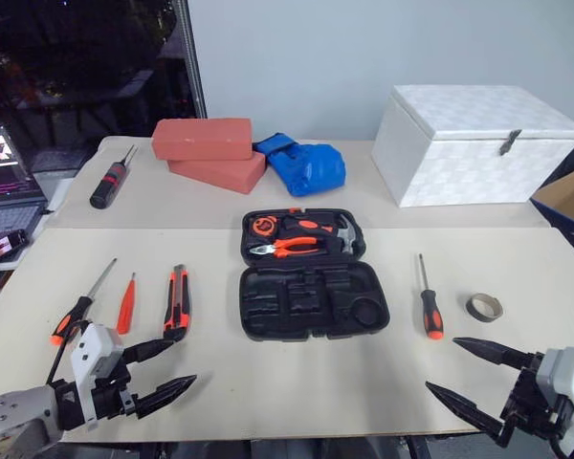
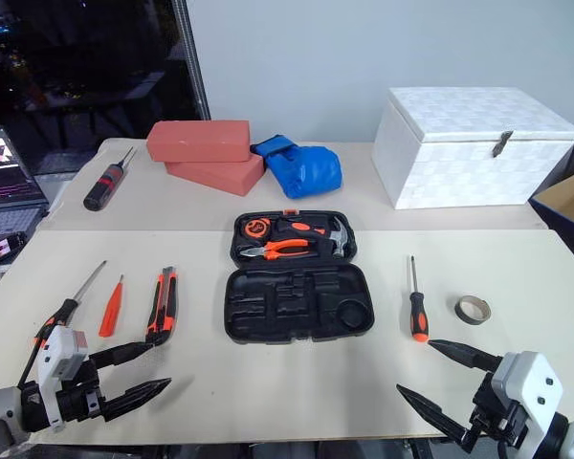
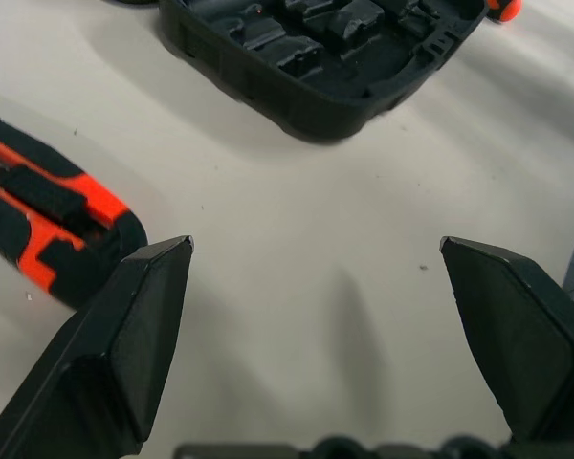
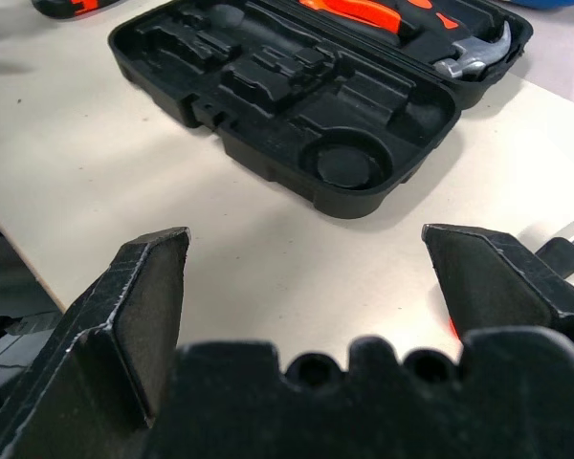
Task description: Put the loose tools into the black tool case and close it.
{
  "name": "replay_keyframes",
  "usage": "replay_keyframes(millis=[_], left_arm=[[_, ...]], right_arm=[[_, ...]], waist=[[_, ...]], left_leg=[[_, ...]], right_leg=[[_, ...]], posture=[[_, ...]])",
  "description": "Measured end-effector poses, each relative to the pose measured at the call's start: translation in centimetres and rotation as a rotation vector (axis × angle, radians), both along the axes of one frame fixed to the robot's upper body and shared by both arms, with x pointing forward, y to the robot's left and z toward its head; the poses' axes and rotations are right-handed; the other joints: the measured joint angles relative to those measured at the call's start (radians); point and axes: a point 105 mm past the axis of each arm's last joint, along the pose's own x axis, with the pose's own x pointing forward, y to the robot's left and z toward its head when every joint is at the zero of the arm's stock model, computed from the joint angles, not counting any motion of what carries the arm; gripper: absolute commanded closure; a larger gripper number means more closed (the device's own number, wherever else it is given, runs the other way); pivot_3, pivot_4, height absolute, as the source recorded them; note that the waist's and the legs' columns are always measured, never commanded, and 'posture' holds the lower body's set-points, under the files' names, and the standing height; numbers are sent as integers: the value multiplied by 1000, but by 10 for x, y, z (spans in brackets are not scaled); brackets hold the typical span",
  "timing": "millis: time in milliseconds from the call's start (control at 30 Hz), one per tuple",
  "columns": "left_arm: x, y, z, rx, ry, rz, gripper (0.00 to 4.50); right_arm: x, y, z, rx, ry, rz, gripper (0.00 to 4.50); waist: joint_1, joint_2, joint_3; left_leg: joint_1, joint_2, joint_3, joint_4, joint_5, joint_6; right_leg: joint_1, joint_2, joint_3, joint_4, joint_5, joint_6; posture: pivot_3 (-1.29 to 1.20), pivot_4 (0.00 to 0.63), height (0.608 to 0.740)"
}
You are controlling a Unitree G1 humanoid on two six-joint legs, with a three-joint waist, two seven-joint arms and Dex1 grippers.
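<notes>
While both the left gripper (image 1: 163, 368) and right gripper (image 1: 467, 368) hover with fingers released and empty, the black tool case (image 1: 311, 299) lies open mid-surface; loose tools flank it. The utility knife (image 1: 177, 301) lies flat, so pinching fingers may skid it away.

You have a black tool case (image 1: 311, 301) lying on a pale cream table (image 1: 287, 382), with orange-handled pliers (image 1: 287, 249) inside it. To its left you see a black-and-orange screwdriver (image 1: 77, 311), a slim all-orange driver (image 1: 126, 304) and an orange-and-black utility knife (image 1: 177, 301). To its right sit another black-and-orange screwdriver (image 1: 428, 301) and a greyish tape roll (image 1: 484, 307). Behind, you have two salmon-red bricks (image 1: 210, 151), a blue bag (image 1: 304, 164) and a white box (image 1: 478, 143) with a woven pattern.
</notes>
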Motion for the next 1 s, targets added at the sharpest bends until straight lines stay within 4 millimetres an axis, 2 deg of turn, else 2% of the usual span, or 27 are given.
replay_keyframes(millis=[67, 167, 233, 300, 433, 567, 700, 800, 933, 1000], left_arm=[[1, 0, 0, -1, -3, 5, 56], [32, -5, 22, -118, -113, 223, 56], [48, 2, 35, -155, -157, 358, 56], [60, 33, 45, -154, -163, 557, 56], [67, 92, 37, -33, -33, 827, 56], [64, 131, 38, 140, 51, 871, 56], [59, 160, 27, 258, 154, 876, 56], [54, 173, 16, 303, 229, 861, 782], [57, 172, 12, 287, 238, 805, 2301], [58, 169, 13, 278, 226, 771, 2890]], right_arm=[[1, 0, 0, 1, -4, 1, 0], [24, 15, 23, 67, -142, 54, 0], [32, 28, 38, 100, -206, 111, 0], [34, 45, 52, 140, -242, 208, 0], [33, 69, 66, 168, -229, 394, 0], [33, 84, 76, 153, -235, 524, 0], [38, 91, 77, 165, -225, 568, 0], [40, 90, 74, 162, -215, 564, 0], [41, 88, 70, 142, -202, 556, 0], [42, 88, 70, 145, -201, 550, 0]], waist=[[2, 0, 0], [4, -3, 2], [5, -7, 3], [6, -12, 3], [6, -15, 5], [6, -23, 10], [11, -25, 10], [21, -26, 10], [37, -25, 10], [39, -25, 10]], left_leg=[[4, -1, 1, 0, -1, -2], [3, -2, 1, 0, -1, -2], [5, -3, 1, 0, -1, -2], [9, -3, -1, 0, 1, 2], [12, -2, -4, -1, 1, 3], [12, -2, -5, -1, 0, 2], [11, -3, -2, -1, -1, 0], [9, -3, -1, -1, -2, -1], [5, -2, -1, -1, -2, -2], [4, -2, -1, -1, -2, -2]], right_leg=[[-1, 1, 0, 0, 0, 0], [3, 3, 1, 6, 1, 2], [2, 3, 3, 15, 4, 4], [3, 7, 4, 23, 6, 2], [1, 10, 2, 32, -1, -4], [1, 9, 0, 32, -2, -6], [0, 6, -1, 29, -2, -6], [-1, 5, -1, 28, -3, -6], [-6, 5, -2, 30, -3, -6], [-7, 5, -2, 31, -3, -6]], posture=[[0, 150, 740], [0, 150, 740], [0, 150, 740], [0, 150, 740], [0, 150, 740], [0, 150, 740], [0, 150, 740], [0, 150, 740], [0, 150, 740], [0, 150, 740]])
